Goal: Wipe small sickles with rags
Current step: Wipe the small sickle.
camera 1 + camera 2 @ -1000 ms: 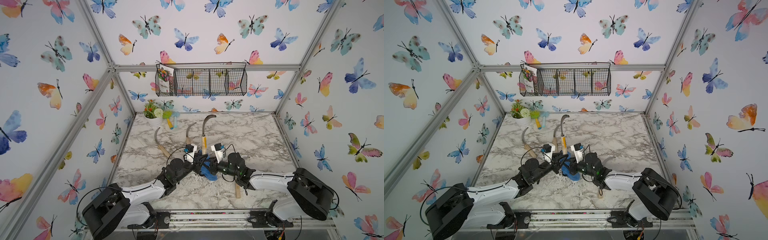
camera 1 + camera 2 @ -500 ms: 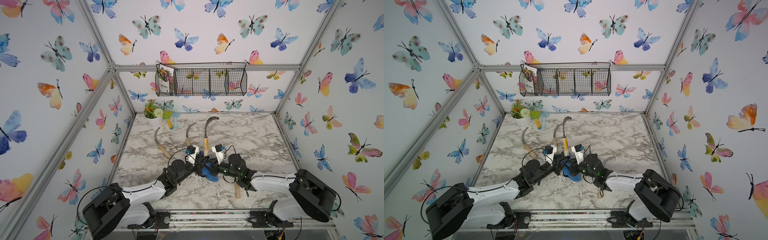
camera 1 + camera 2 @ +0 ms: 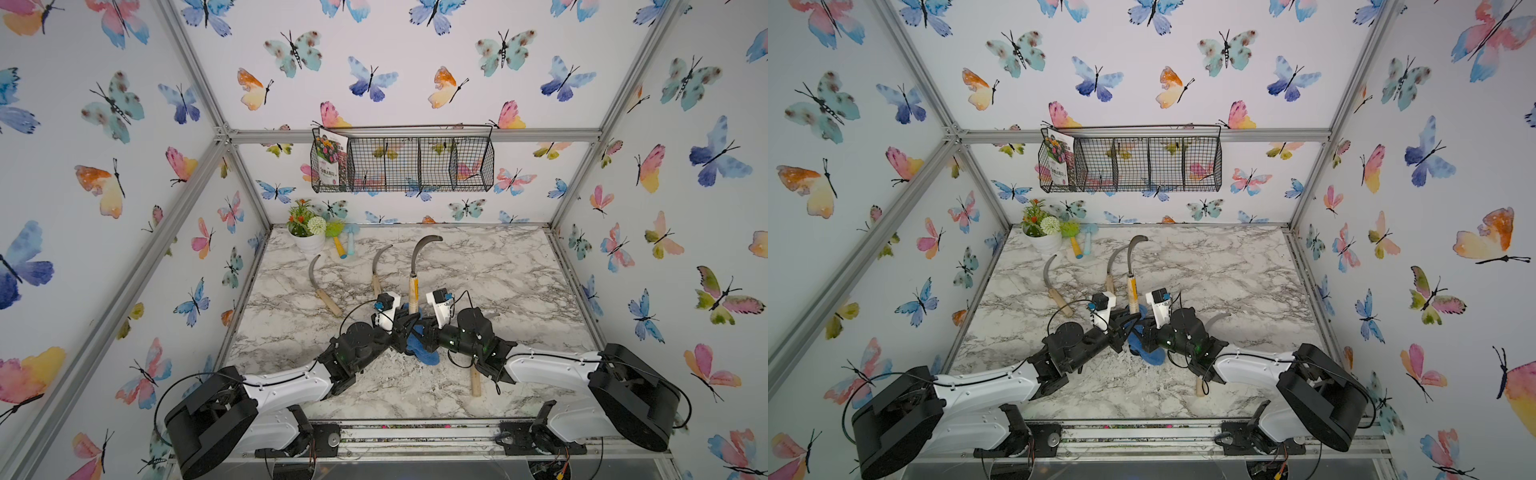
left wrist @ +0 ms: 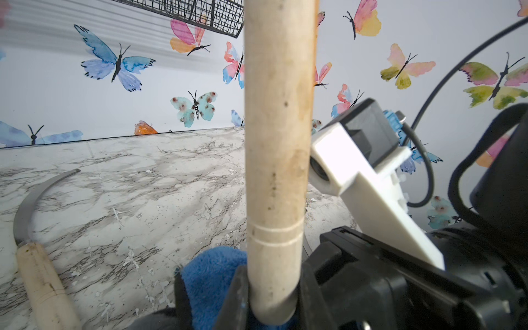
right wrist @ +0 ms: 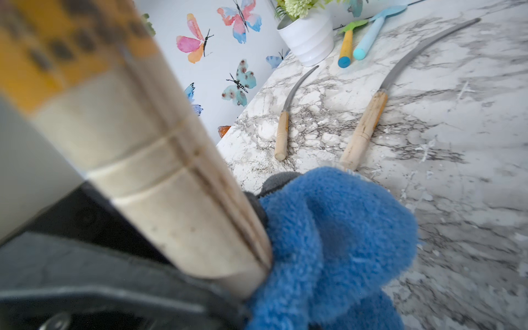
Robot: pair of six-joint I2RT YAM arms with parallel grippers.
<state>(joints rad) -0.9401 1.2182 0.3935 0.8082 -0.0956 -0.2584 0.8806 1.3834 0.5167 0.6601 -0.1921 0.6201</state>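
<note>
left tool point(image 3: 411, 319) clamped, right tool point(image 3: 424, 331) seemingly clamped

In both top views the middle of one small sickle point(image 3: 476, 384) is covered by the right arm point(image 3: 540, 365); only its handle end and blade tip are seen. The held sickle point(image 4: 274, 143) is cut off by the edge of the left wrist view, and its yellow label point(image 5: 43, 57) is blurred in the right wrist view. The jaws of the right gripper point(image 3: 426, 330) are hidden, probably inside the blue rag point(image 3: 420, 353).

rag point(image 3: 422, 353) touching upright sickle point(image 3: 413, 291), another sickle point(image 3: 319, 286) lying left
</note>
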